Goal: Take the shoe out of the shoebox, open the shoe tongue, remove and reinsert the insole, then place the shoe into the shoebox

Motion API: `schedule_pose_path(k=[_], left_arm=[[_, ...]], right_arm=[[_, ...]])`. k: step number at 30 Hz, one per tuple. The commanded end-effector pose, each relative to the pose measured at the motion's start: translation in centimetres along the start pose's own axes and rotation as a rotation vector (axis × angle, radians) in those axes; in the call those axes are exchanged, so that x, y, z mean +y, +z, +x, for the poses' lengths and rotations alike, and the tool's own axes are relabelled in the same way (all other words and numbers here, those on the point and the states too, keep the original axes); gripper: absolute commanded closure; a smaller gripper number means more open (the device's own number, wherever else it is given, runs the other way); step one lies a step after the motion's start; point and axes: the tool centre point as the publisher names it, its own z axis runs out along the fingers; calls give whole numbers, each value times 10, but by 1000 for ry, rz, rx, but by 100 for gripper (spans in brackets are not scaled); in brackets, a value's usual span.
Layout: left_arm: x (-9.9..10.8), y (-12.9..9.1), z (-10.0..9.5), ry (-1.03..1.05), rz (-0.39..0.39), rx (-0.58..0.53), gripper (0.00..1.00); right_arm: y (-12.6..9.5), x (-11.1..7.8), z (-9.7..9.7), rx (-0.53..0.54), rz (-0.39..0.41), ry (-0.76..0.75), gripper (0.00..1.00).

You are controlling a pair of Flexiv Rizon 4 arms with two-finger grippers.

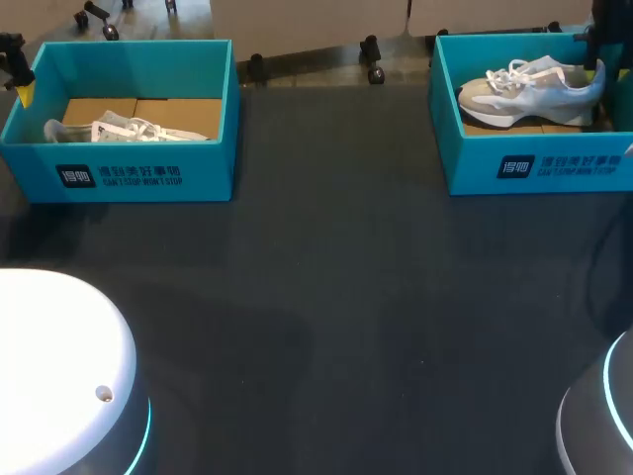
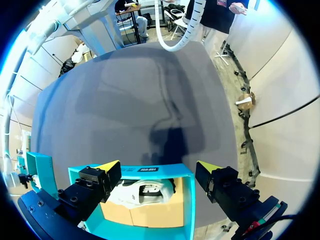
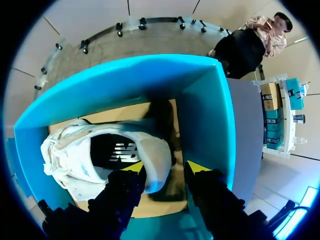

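The dark tabletop [image 1: 326,327] is filling most of the head view and carrying a teal shoebox in each upper corner. The right shoebox [image 1: 475,163], at upper right, is holding a pale shoe [image 1: 534,89] sitting upright on its sole. Its toe is pointing toward the frame's middle and its heel toward the right edge, which probably leaves the heel free for a grasp. The left shoebox [image 1: 148,178], at upper left, is holding a second pale shoe [image 1: 129,130] that appears to be lying on its side.

The right hand [image 3: 165,167] is hanging over the right shoe's heel with its fingers partly open and straddling it. One yellow tip is seemingly touching the heel and the other is standing just clear, so it is gripping nothing yet. The left hand [image 2: 159,169] is hovering above the left shoebox, fingers spread wide and holding nothing.
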Motion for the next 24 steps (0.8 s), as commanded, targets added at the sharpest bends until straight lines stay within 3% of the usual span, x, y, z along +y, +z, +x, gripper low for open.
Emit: schedule_pose_path(k=[1, 24], left_arm=[[0, 0, 0, 0, -1, 2, 0], [0, 0, 0, 0, -1, 2, 0]], right_arm=[[8, 12, 0, -23, 28, 1, 52], [38, 21, 11, 8, 13, 0, 46]])
